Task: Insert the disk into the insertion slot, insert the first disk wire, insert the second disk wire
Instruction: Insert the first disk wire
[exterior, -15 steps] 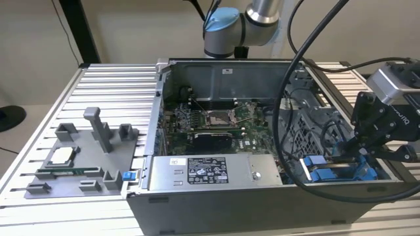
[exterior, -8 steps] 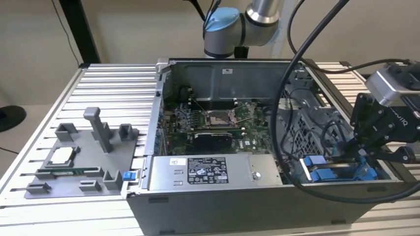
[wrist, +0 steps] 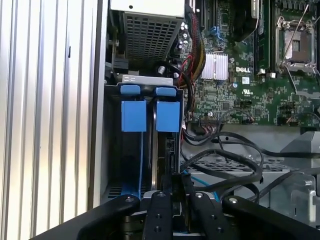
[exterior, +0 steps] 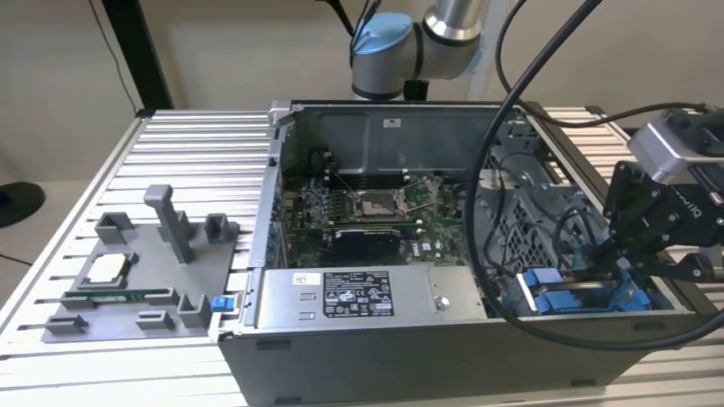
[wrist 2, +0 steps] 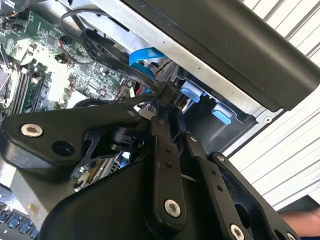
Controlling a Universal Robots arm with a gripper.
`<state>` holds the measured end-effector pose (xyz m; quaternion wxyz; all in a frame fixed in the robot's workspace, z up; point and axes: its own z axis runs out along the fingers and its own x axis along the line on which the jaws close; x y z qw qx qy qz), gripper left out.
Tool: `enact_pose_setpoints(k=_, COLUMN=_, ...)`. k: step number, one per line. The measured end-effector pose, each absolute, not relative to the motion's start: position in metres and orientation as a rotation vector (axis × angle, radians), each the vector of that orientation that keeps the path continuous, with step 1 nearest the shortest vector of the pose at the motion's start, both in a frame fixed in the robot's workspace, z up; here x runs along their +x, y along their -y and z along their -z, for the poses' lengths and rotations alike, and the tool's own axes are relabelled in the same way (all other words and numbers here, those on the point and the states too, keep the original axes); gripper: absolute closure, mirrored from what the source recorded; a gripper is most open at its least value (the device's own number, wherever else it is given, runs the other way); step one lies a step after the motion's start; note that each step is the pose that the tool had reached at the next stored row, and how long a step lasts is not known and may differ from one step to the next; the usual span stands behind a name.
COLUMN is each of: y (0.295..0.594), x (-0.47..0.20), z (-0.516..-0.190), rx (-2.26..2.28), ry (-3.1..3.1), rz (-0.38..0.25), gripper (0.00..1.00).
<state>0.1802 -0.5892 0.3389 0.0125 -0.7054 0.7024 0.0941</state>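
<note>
One tool (wrist: pixel 177 186) grips a black wire (wrist 2: pixel 112 57) at the disk (wrist: pixel 167 145).

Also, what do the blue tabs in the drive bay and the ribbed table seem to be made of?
The blue tabs look like moulded plastic: the colour is even and bright, the finish matte, and the edges softly rounded. The table looks like bare metal, probably aluminium, though the look leaves that open: it has silvery parallel ribs with a dull sheen.
</note>
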Motion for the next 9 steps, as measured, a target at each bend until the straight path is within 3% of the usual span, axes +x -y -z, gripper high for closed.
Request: enact_pose_setpoints(k=9, y=0.5884, x=0.1802, z=-0.3362, rx=-2.195, ry=-2.197, rz=-0.289, gripper=1.0)
